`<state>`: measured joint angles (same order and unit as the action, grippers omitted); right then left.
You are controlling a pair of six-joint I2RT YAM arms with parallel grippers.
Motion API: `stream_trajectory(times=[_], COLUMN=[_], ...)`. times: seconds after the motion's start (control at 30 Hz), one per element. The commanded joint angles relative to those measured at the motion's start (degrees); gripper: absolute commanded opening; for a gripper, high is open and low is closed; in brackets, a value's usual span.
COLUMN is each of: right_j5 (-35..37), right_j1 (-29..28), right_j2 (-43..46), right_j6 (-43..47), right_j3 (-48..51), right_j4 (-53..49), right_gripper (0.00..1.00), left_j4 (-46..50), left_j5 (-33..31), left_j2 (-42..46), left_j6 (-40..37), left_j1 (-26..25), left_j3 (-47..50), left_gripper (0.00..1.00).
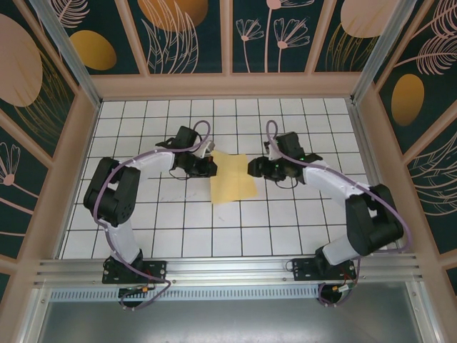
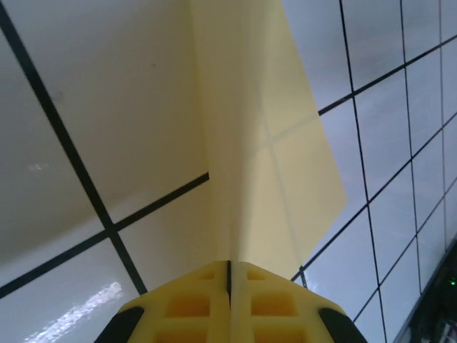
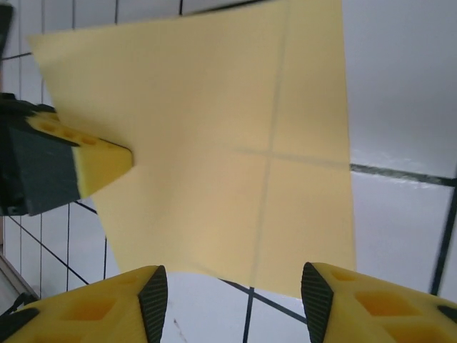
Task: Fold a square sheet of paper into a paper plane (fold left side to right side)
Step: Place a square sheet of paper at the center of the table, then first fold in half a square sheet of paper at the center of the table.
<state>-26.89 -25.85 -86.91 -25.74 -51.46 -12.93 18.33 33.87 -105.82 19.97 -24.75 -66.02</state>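
Paper (image 1: pixel 233 179) sits clamped in left end effector (image 2: pixel 229 266) (edge only).

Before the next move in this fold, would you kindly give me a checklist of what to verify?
1. Left tool shut on the left edge of the square sheet of paper: ok.
2. Right tool open at the sheet's right edge, holding nothing: ok.
3. Left side folded over to the right side: not ok, the sheet is spread as a single layer.
4. Tools apart from each other: ok, in the top view they sit on opposite sides of the sheet.
5. Sheet's right edge lying flat on the table: cannot tell.
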Motion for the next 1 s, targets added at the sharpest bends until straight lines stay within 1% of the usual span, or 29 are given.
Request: stream_trajectory(times=[0.0,0.13,0.3,0.47,0.57,0.63,0.7,0.73,0.8,0.97], right_j5=[-0.10,-0.92,0.06,-0.05,0.78,1.57,1.94,1.93,2.22,3.35], right_j1=[-0.96,-1.22,-1.66,-2.28,-2.65,-2.92,-3.07,-3.07,-3.14,-3.16], right_j2=[-3.36,-8.23,-13.62,-16.31,-17.64,-18.04,-18.20,-18.36,-18.41,-18.93], right_j6=[-7.33,-9.28,-8.83,-8.39,-7.56,-7.23,-7.16,-7.22,-7.22,-7.16], right_j3=[0.71,-0.13,-3.74,-4.83,-5.84,-6.15,-6.00,-5.81,-5.52,-5.30], right_j4=[8.25,10.96,9.35,8.34,5.22,3.35,2.43,2.18,1.51,0.81], right_gripper=[0.52,0.50,0.49,0.48,0.48,0.48,0.48,0.48,0.48,0.49], left_j4=[4.23,4.94,5.91,6.80,6.79,6.18,5.11,4.63,3.49,-0.21], left_j5=[-3.90,-3.65,-4.06,-4.34,-4.02,-2.64,-0.61,0.13,1.90,7.05], left_j2=[-0.78,-1.06,-1.76,-2.68,-3.13,-3.37,-3.68,-3.69,-3.61,-2.94], left_j6=[-3.05,-3.64,-4.14,-4.50,-4.17,-3.51,-2.65,-2.09,-1.10,1.90], left_j1=[0.36,0.50,0.50,0.50,0.50,0.50,0.50,0.52,0.50,0.41], left_j3=[-2.42,-2.66,-3.65,-5.29,-6.17,-6.62,-6.83,-6.84,-6.80,-5.71], left_gripper=[0.00,0.00,0.00,0.00,0.01,0.07,0.17,0.19,0.28,0.42])
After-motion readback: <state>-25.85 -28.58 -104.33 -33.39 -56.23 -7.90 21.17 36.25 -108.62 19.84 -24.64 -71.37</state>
